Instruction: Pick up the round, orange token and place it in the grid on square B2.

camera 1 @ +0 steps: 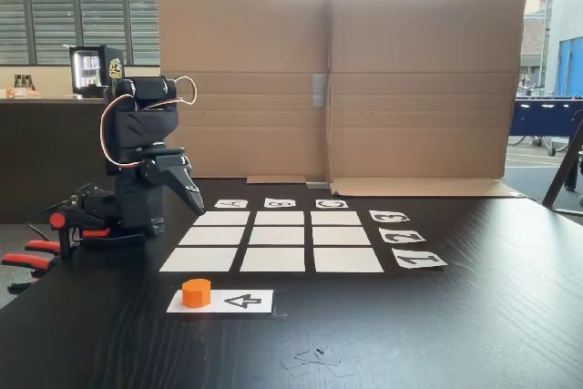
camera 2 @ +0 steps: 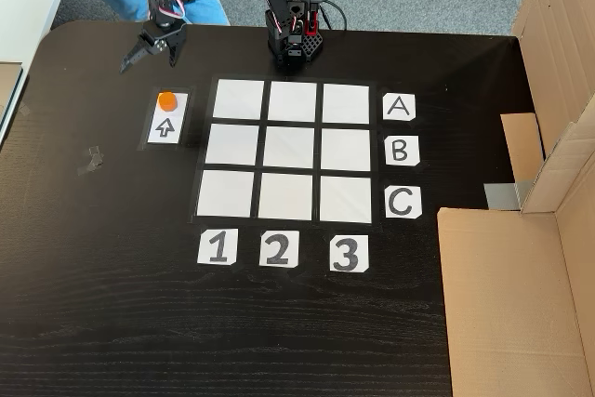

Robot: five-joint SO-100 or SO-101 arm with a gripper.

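Nearest the camera in a fixed view sits the white strip with a black arrow (camera 1: pixel 220 301), and the orange token (camera 1: pixel 196 292) stands on its left end, clear of the grid (camera 1: pixel 271 241), whose centre cell, square B2 (camera 1: pixel 278 235), is bare. From above, the token (camera 2: pixel 166 99) sits on the strip's far end, left of the grid (camera 2: pixel 289 151). Just beyond it the black gripper (camera 2: pixel 127 64) hangs over the dark table (camera 2: pixel 112 304), fingers spread apart, holding nothing.
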